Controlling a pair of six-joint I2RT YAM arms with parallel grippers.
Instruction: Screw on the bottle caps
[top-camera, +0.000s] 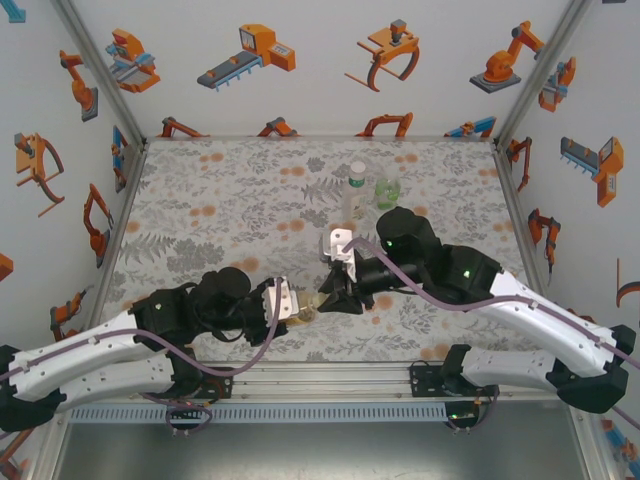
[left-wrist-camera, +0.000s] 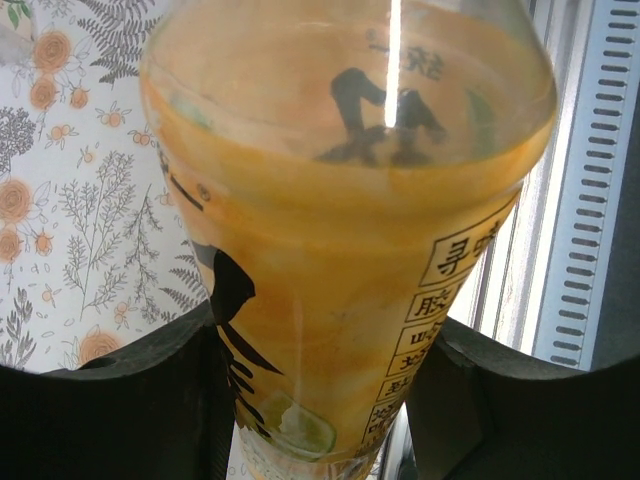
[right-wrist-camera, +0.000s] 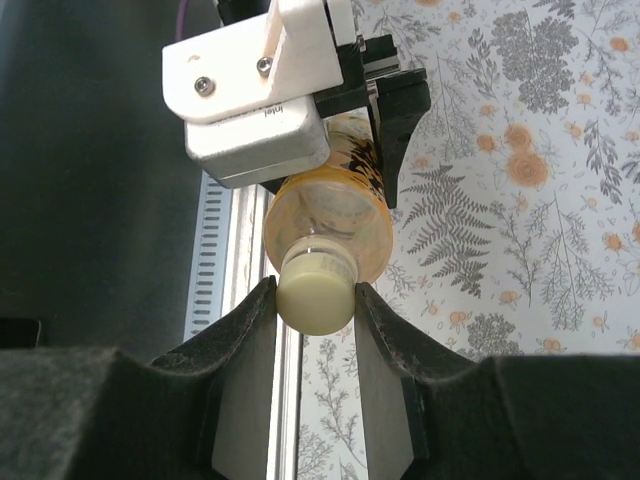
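The left end effector (top-camera: 292, 303) clamps the orange bottle (left-wrist-camera: 340, 250) tilted above the table, the right end effector (right-wrist-camera: 315, 310) grips a cap (right-wrist-camera: 314, 298) on its mouth, probably mid-screw; the clear bottle (top-camera: 357, 182) and green bottle (top-camera: 388, 188) wait behind.

orange bottle (left-wrist-camera: 340, 250): clear plastic, glossy and smooth, with a bright reflection streak and black print.
bottle cap (right-wrist-camera: 315, 292): pale yellow plastic, smooth, soft sheen.
right gripper fingers (right-wrist-camera: 385, 360): black, matt, finely grainy.
left gripper fingers (left-wrist-camera: 110, 410): black, matt.
camera housing (right-wrist-camera: 245, 90): white plastic, smooth, with metal screws.
table cover (top-camera: 230, 200): floral print, matt.
front rail (top-camera: 330, 378): bare metal, slotted.
arm shells (top-camera: 90, 360): white plastic, glossy.
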